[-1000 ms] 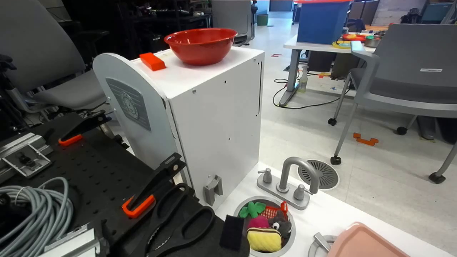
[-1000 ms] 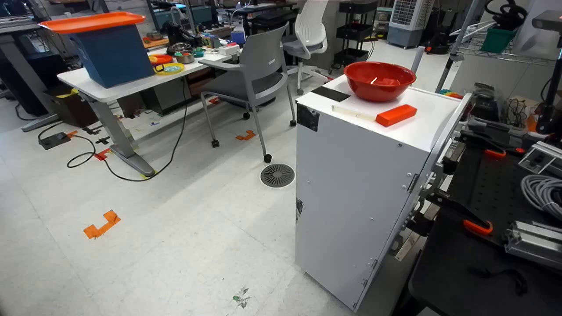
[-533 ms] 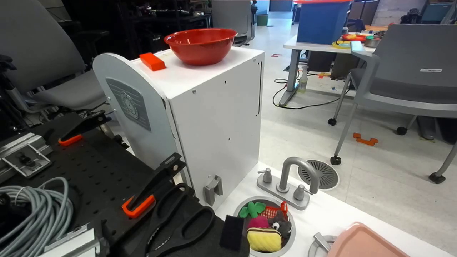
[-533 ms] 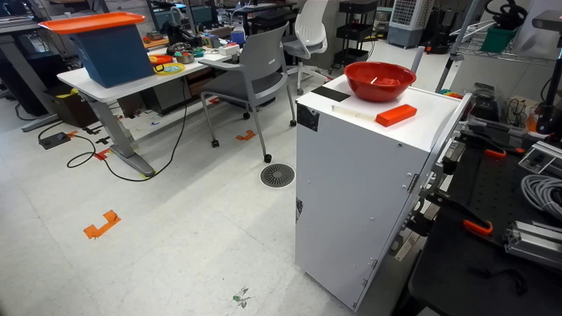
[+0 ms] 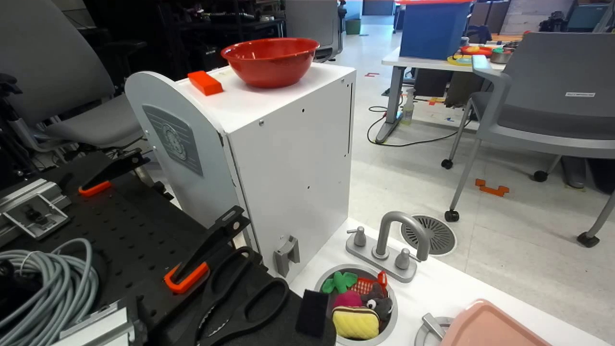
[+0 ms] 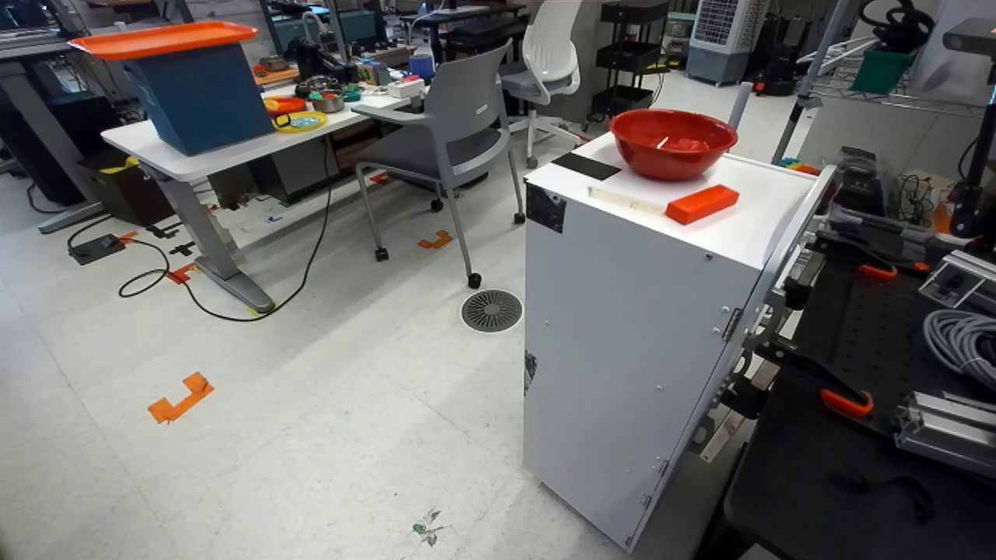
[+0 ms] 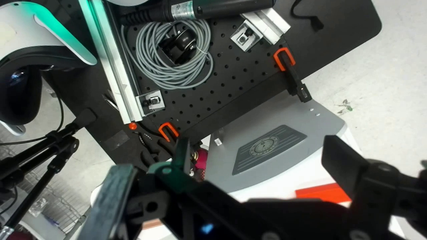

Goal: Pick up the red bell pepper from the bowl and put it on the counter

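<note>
The glossy red bowl [image 5: 271,69] stands on the counter [image 5: 235,108], the cabinet's white top, in both exterior views. Inside it, a red shape [image 6: 689,145] that looks like the red bell pepper shows low over the near rim, with a pale sliver beside it. In the wrist view my gripper [image 7: 258,155] is open, its two dark fingers far apart and nothing between them. Beyond the fingers lie the cabinet's grey panelled side and a strip of white top. Neither bowl nor pepper can be made out there. The arm and gripper are outside both exterior views.
An orange-red block [image 6: 703,204] lies on the counter beside the bowl. A black pegboard table [image 7: 227,66] with orange-tipped clamps [image 7: 283,58] and a coiled grey cable [image 7: 200,71] adjoins the cabinet. Near its foot are a faucet [image 5: 382,240] and a basin of soft toys [image 5: 355,322].
</note>
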Controlling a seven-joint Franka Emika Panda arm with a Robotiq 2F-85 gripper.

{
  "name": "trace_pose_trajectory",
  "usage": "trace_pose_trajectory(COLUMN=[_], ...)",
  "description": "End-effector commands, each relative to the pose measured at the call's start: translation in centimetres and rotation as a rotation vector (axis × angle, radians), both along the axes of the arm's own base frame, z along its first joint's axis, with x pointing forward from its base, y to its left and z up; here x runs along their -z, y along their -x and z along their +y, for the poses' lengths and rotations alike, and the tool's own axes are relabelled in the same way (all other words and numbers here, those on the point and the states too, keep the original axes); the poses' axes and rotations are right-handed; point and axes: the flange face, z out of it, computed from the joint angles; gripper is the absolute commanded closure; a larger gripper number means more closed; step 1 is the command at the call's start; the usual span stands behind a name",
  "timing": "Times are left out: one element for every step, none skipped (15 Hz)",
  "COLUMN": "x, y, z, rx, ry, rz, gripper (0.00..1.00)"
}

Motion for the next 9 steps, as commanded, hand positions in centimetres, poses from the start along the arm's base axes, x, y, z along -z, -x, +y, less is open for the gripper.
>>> trace_pose_trajectory(x=[-0.5, -0.8, -1.0, -1.2, -1.5, -1.8, -1.9, -2.1, -2.1], y=[-1.7, -2.1, -2.4, -2.8, -3.2, -3.6, -4.0, -4.5, -5.0], z=[-3.3, -4.1, -4.7, -5.2, -5.4, -5.6, -5.8, -5.9, -6.0], rx=[0.068, 0.083, 0.099, 0.107, 0.109, 0.109, 0.091, 0.079, 0.056], ry=[0.025, 0.030, 0.032, 0.035, 0.035, 0.032, 0.009, -0.004, -0.017], rz=[0.007, 0.008, 0.010, 0.010, 0.009, 0.007, 0.003, -0.003, -0.011], gripper=[0.00, 0.00, 0.00, 0.00, 0.00, 0.00, 0.00, 0.00, 0.00])
